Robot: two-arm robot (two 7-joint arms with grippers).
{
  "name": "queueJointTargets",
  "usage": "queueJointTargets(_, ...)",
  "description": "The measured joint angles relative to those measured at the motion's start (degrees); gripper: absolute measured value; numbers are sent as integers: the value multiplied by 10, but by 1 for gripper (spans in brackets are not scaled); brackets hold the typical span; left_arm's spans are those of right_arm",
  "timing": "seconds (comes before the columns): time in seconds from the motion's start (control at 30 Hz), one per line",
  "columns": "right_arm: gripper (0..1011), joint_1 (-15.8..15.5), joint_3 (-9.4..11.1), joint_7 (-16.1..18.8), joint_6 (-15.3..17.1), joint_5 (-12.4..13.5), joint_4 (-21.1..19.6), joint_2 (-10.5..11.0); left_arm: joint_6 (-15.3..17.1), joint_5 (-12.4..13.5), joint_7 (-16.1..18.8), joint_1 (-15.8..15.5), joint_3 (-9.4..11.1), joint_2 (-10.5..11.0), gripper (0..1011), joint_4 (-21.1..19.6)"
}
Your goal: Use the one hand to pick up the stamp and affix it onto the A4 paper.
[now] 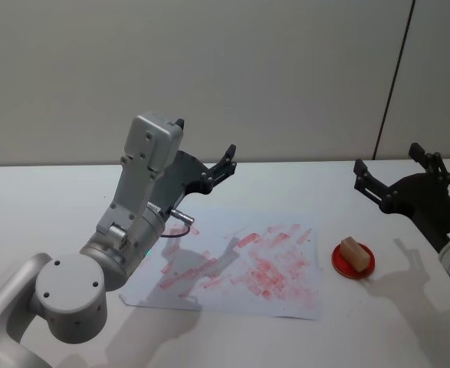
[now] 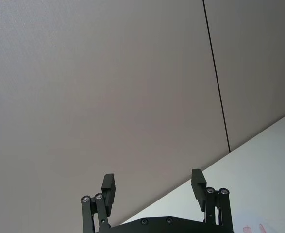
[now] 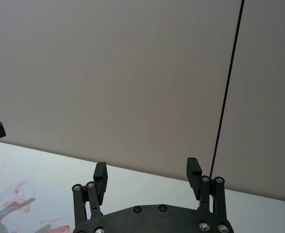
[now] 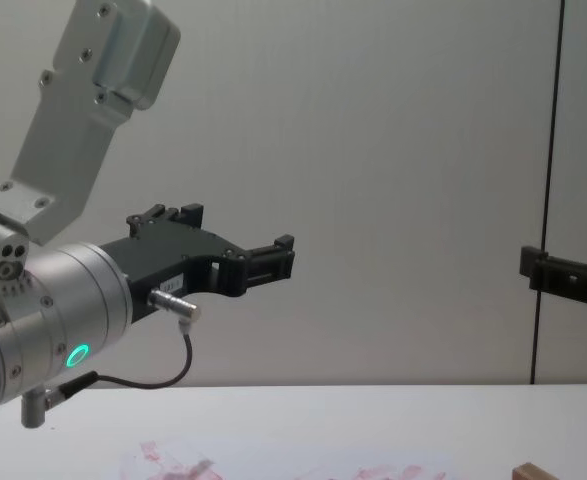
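Head: R claw (image 1: 388,159) wide apart, empty, up high. Stamp (image 1: 352,250) on red dish (image 1: 369,264) below it; A4 paper (image 1: 240,268) off its left. L claw (image 1: 206,138) apart, idle above paper. Step: pre-grab, prob. Next: go down, pinch stamp.
L wrist, R wrist: both apart, facing wall.
Chest: stamp low under R claw. No writing readable.

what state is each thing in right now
left claw: open, empty, raised above the table
right claw: open, empty, raised above the table
stamp: resting on the red pad, not held
red pad: flat on the table, right of the paper
paper: flat on the table, smeared with red ink
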Motion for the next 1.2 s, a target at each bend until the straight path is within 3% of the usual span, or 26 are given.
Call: queueJointTargets(1.2, 1001, 0, 0, 0, 0, 0, 0, 0, 0, 0, 0, 0, 0, 0, 1002, 0)
